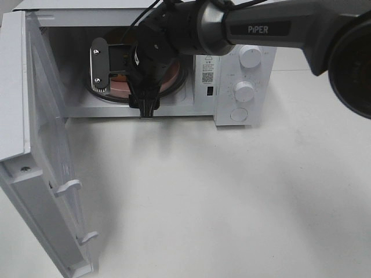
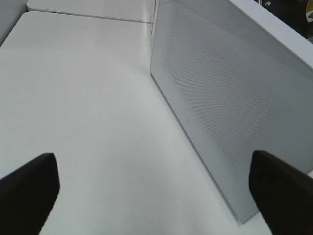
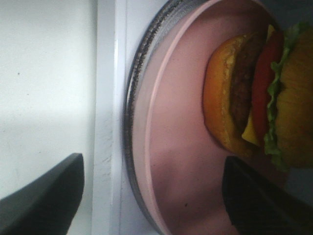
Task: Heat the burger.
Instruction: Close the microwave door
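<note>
White table (image 1: pixel 232 202) under flat light. White microwave (image 1: pixel 243 87) at the far edge, door (image 1: pixel 40 145) swung wide to the left.

Found right gripper (image 3: pixel 151 164) reaching into the cavity, jaws spread wide, clamped on nothing, straddling the near rim of the pink plate (image 3: pixel 181 147). Noted plate seated on the glass turntable (image 3: pixel 129 122), burger (image 3: pixel 259 93) on the plate farther in, apart from both fingers. Found left gripper (image 2: pixel 152 160) likewise spread wide and empty, over the table just beside the door's outer face.

Judged the loading step as good as done: burger in the oven, door not yet shut, so heating not begun. Reckoned the next move to call for backing the right arm straight out toward the near side without nudging the plate, then swinging the door closed, likely from the left, then setting the dials (image 1: pixel 250 56).

Read the burger as upright: bottom bun flat on the plate, domed top away from it, stack axis square to the plate. Round in plan, so no long axis to speak of.
</note>
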### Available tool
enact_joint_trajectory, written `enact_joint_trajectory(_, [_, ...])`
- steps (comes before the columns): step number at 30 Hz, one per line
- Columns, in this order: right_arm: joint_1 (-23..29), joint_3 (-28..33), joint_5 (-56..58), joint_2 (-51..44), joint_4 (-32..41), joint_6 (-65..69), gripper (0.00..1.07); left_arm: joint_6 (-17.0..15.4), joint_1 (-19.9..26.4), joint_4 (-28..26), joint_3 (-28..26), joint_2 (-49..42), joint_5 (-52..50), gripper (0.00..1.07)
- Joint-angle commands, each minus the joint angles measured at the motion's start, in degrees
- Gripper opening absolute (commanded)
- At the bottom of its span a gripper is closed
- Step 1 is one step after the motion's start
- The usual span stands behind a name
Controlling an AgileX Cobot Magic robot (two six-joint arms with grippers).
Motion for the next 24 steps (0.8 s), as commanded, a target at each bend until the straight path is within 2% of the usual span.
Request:
enact_joint_trajectory(1, [-0.1,2.7,-2.6,-2.5,-0.3,0.5,0.78,0.1,0.0,-0.1,0.2,-0.8,-0.5,0.98])
enact_joint_trajectory(2, [0.0,5.3,-3.6,-3.8,-0.4,0.5,0.78,0.1,0.0,-0.1,0.2,-0.8,-0.5,0.98])
enact_joint_trajectory(4, [0.0,6.4,-4.2,-4.4,-0.4,0.5,0.78,0.1,0.0,-0.1,0.2,-0.8,-0.5,0.98])
enact_joint_trajectory(5, [0.0,9.3,-6.0,-5.9,-0.4,0.5,0.78,0.1,0.0,-0.1,0.2,-0.8,-0.5,0.98])
enact_joint_trajectory(6, [0.0,9.3,-6.0,-5.9,-0.4,0.5,0.78,0.1,0.0,-0.1,0.2,-0.8,-0.5,0.98])
enact_joint_trajectory(8, [0.0,14.1,-8.9,-8.5,-0.4,0.5,0.78,0.1,0.0,-0.1,0.2,-0.8,-0.5,0.98])
enact_joint_trajectory(11, [0.0,16.8,-10.1,-10.2,-0.5,0.5,0.78,0.1,0.0,-0.1,0.2,-0.8,-0.5,0.98])
enact_joint_trajectory(12, [0.0,19.8,-11.5,-12.0,-0.6,0.5,0.78,0.1,0.0,-0.1,0.2,-0.8,-0.5,0.98])
enact_joint_trajectory(14, [0.0,20.9,-11.8,-12.6,-0.6,0.5,0.78,0.1,0.0,-0.1,0.2,-0.8,-0.5,0.98])
enact_joint_trajectory(17, [0.0,26.4,-13.3,-16.1,-0.6,0.5,0.77,0.1,0.0,-0.1,0.2,-0.8,-0.5,0.98])
enact_joint_trajectory(23, [0.0,32.9,-15.2,-20.5,-0.6,0.5,0.76,0.1,0.0,-0.1,0.2,-0.8,-0.5,0.98])
enact_joint_trajectory(24, [0.0,35.6,-15.9,-22.3,-0.6,0.5,0.76,0.1,0.0,-0.1,0.2,-0.8,-0.5,0.98])
